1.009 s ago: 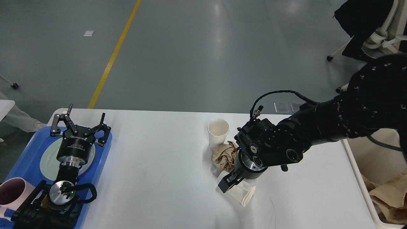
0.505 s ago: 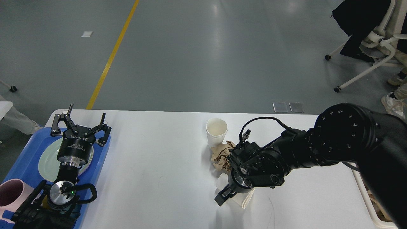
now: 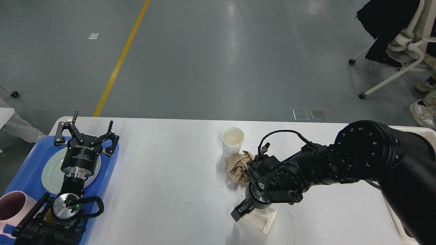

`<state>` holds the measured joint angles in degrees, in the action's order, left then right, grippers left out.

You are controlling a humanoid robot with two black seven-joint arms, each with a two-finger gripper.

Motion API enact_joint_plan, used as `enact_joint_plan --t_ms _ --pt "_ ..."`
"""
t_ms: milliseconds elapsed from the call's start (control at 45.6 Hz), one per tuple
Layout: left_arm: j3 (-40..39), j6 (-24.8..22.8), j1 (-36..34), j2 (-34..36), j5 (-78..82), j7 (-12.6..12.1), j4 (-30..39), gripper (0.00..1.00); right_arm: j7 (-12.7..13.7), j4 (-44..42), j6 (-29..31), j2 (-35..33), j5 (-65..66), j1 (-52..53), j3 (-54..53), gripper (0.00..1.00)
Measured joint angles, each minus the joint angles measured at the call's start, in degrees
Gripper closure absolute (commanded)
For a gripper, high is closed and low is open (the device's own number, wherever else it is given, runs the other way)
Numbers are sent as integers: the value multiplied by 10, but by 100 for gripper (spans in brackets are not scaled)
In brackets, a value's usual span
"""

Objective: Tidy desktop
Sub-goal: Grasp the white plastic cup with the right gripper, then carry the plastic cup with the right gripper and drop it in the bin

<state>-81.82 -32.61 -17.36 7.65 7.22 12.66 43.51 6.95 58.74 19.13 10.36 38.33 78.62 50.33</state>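
Observation:
The white desktop (image 3: 170, 177) fills the lower half of the head view. A white paper cup (image 3: 264, 220) lies on its side near the front edge, looking squeezed flat. My right gripper (image 3: 242, 211) points down onto this cup and is open; only one finger shows. A second paper cup (image 3: 233, 140) stands upright behind, with a crumpled brown paper (image 3: 239, 166) touching its base. My left gripper (image 3: 91, 126) hangs open and empty over the blue tray (image 3: 29, 170) at the left.
A pale green plate (image 3: 51, 170) and a pink mug (image 3: 12, 206) rest in the tray. A cream bin's rim (image 3: 422, 131) shows past the table's right end. A white chair (image 3: 402, 44) stands on the grey floor at the back right.
My right arm has swung down, bringing its gripper onto the lying cup, which now looks flattened and sits slightly nearer. The left arm has not moved.

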Motion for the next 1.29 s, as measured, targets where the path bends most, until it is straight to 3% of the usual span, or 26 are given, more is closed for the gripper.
enact_joint_plan --t_ms 132,263,373,483,768,834,1294 --pt "0 0 0 0 0 0 0 3 0 13 2 1 -1 0 -3 2" --pt "0 0 0 0 0 0 0 3 0 22 -1 1 -2 -1 -5 15" --pt "0 0 0 0 0 0 0 3 0 21 -3 1 -4 -6 -4 36" --pt "0 0 0 0 0 0 0 3 1 19 -1 2 -4 -10 0 42" --pt "0 0 0 0 0 0 0 3 1 23 8 -1 -9 -9 2 86" --pt "0 0 0 0 0 0 0 3 1 24 8 -3 -13 -8 2 100" --pt "0 0 0 0 0 0 0 3 2 41 28 -25 -145 28 20 100"
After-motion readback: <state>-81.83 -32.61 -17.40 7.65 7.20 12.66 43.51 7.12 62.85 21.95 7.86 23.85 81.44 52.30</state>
